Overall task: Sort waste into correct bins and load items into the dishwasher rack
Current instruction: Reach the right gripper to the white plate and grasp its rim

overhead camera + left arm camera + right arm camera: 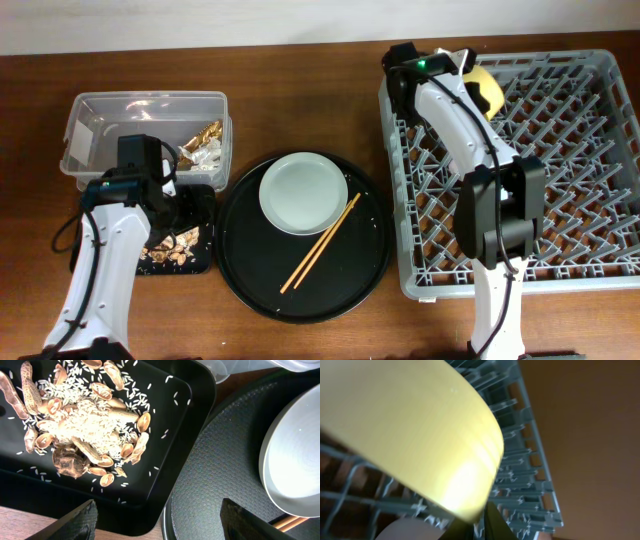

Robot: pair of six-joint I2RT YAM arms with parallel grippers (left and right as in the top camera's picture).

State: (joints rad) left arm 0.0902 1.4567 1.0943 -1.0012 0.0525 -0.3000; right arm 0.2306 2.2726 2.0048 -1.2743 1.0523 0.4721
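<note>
My right gripper (462, 76) is shut on the rim of the yellow bowl (486, 90) over the far left corner of the grey dishwasher rack (600, 62). The bowl (410, 425) fills the right wrist view above the fingers (485, 525). My left gripper (190, 208) is open and empty, over the right edge of the shallow black tray (203, 262), which holds rice and peanut shells (85, 430). The grey-green plate (303, 192) and wooden chopsticks (320, 243) lie on the round black tray (250, 265). The clear tub (150, 97) holds the gold foil wrapper (205, 140).
The round tray (215, 485) lies right beside the black tray (195, 390), with the plate (295, 460) on its far half. Rack pegs (520, 475) stand under the bowl. A pale pinkish shape (405, 531) shows below the bowl; I cannot tell what it is.
</note>
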